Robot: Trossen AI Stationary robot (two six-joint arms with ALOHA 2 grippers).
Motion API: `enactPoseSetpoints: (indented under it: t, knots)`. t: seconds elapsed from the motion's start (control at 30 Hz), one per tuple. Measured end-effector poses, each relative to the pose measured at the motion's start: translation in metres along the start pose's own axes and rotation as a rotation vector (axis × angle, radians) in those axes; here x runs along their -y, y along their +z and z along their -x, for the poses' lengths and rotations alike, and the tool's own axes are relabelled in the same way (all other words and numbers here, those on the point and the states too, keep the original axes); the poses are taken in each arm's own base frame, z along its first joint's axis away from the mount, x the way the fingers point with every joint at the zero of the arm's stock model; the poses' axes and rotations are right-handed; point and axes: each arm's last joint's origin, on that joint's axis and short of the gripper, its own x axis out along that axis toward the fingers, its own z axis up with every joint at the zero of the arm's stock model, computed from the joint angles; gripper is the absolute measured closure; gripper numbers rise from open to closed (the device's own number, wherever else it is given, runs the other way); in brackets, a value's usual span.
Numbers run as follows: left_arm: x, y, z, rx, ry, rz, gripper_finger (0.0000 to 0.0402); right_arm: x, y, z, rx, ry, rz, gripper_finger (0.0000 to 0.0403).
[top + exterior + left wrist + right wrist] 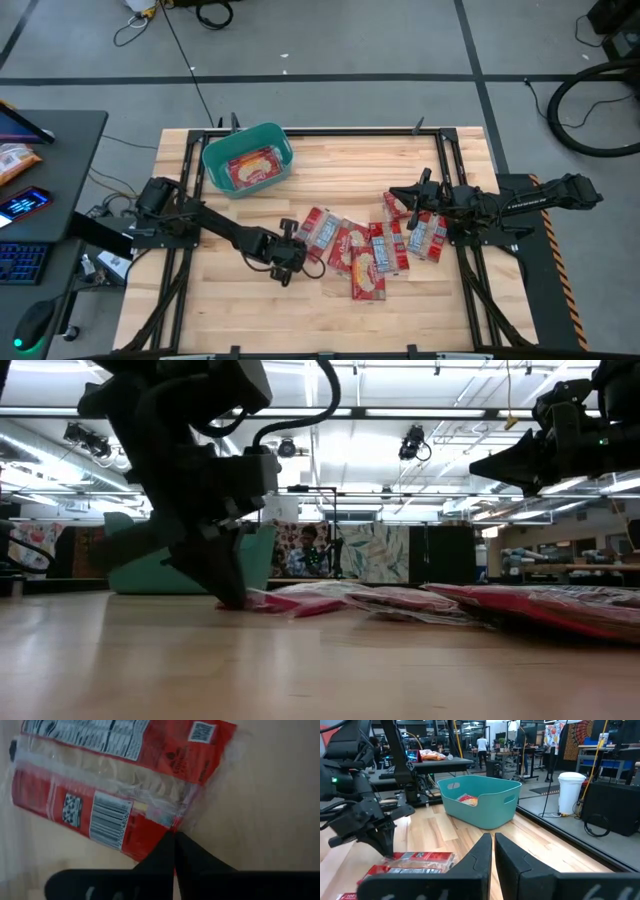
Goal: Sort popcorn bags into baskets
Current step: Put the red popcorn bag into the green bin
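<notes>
- Your left end effector (291,262) is down on the surface (200,310), fingers clenched on the corner of the leftmost bag (317,230) in the pile.
- In the left wrist view, the fingertips (172,851) meet right at that bag's red edge (115,795).
- The rest of the bags (385,250) lie overlapping mid-surface, some under your right arm.
- Right end effector (408,192) hangs above the pile's far right side, fingers pressed together, gripping nothing.
- The tub (215,155) sits far left with one bag (252,168) in it.
</notes>
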Motion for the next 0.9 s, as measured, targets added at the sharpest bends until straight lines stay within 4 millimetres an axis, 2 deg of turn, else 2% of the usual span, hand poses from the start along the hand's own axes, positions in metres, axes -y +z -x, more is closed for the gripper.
enactPoseSetpoints:
  t: [0.23, 0.53, 0.9]
  knots:
    - [-0.019, 0.004, 0.039, 0.068, 0.007, 0.169, 0.0399, 0.0, 0.0, 0.0, 0.0, 0.0, 0.0, 0.0377]
    - [-0.042, 0.005, 0.085, 0.187, 0.123, 0.303, 0.04, 0.0, 0.0, 0.0, 0.0, 0.0, 0.0, 0.0377]
    - [-0.09, -0.005, 0.134, 0.328, 0.285, 0.469, 0.0401, 0.0, 0.0, 0.0, 0.001, 0.0, 0.0, 0.0377]
